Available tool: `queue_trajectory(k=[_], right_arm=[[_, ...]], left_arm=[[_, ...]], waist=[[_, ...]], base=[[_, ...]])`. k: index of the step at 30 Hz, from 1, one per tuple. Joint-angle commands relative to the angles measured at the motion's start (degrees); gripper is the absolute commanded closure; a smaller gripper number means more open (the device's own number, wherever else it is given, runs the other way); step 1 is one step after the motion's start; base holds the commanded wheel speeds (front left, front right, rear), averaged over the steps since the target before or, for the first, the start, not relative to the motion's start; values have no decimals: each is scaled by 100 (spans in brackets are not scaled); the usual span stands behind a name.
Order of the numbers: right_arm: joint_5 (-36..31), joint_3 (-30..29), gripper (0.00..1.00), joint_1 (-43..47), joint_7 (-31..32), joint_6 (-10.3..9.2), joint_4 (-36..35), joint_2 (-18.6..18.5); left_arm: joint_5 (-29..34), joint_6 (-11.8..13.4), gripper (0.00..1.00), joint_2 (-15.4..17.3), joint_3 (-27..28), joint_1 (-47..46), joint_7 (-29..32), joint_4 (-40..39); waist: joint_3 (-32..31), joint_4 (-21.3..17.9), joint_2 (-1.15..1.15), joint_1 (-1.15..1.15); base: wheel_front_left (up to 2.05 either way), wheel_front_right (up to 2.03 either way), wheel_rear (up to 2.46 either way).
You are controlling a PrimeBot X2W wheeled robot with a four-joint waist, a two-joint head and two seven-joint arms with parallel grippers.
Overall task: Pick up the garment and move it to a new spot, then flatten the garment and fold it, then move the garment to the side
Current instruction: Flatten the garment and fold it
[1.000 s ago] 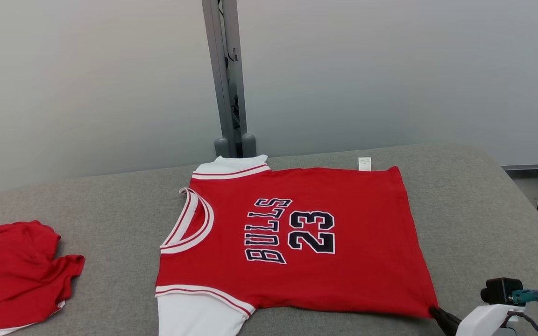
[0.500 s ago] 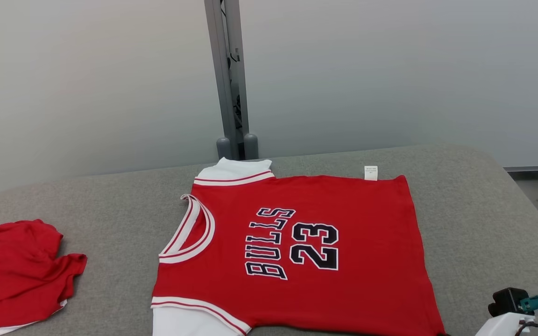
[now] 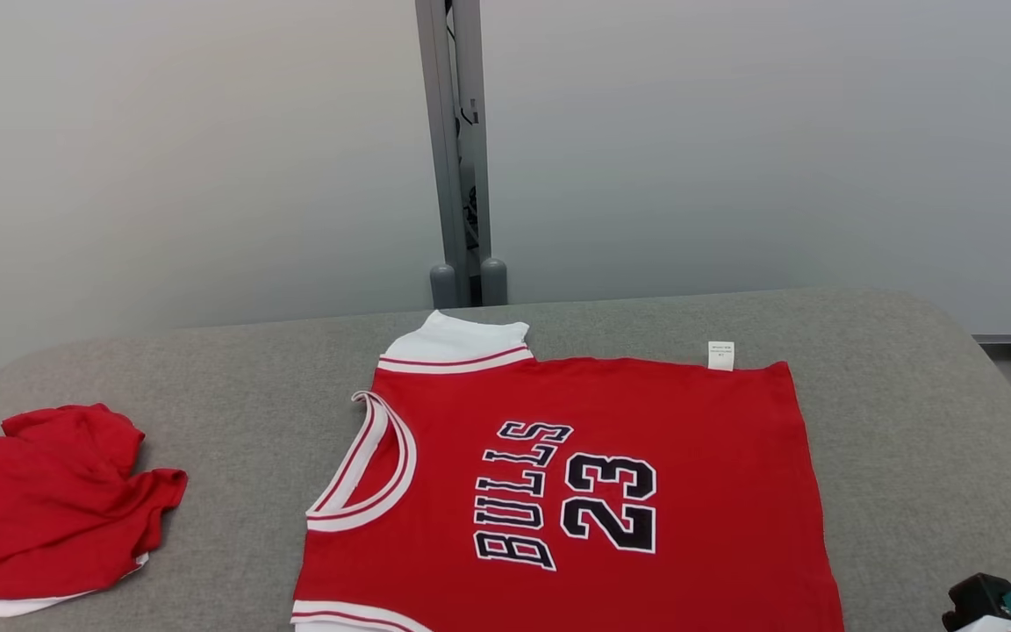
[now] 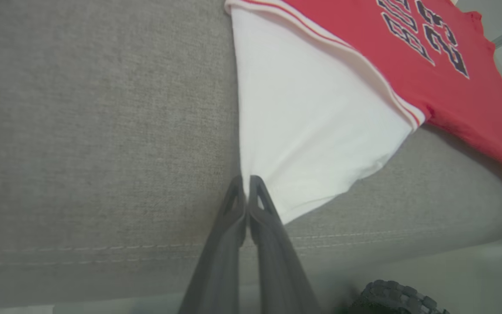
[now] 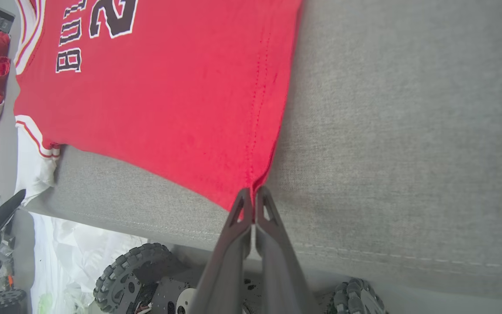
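1. On the grey counter lies the jersey, flat, print up.
2. Left claw pinches its white sleeve near the front edge.
3. Right claw pinches its red hem corner.
4. Crumpled red cloth sits well apart, left.

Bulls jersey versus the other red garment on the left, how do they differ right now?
The Bulls jersey lies spread flat with its print showing; the other red garment sits crumpled in a heap. The jersey covers far more of the grey table. The left fingers pinch the jersey's white sleeve and the right fingers its hem corner; nothing touches the other garment. Both are red with some white.
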Motion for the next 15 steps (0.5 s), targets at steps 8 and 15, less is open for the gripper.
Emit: queue_trajectory(k=[8,15], right_arm=[[462,-30,100,360,790,1,-509,-395],[505,-147,100,436,728,1,-740,-497]], left_arm=[[-523,-126,100,884,-193,649,1735,-1296],[-782,-12,100,1101,-35,735,2093,-1910]], waist=[[-41,49,0,1],[-19,-11,0,1]], base=[[0,0,0],[0,0,0]])
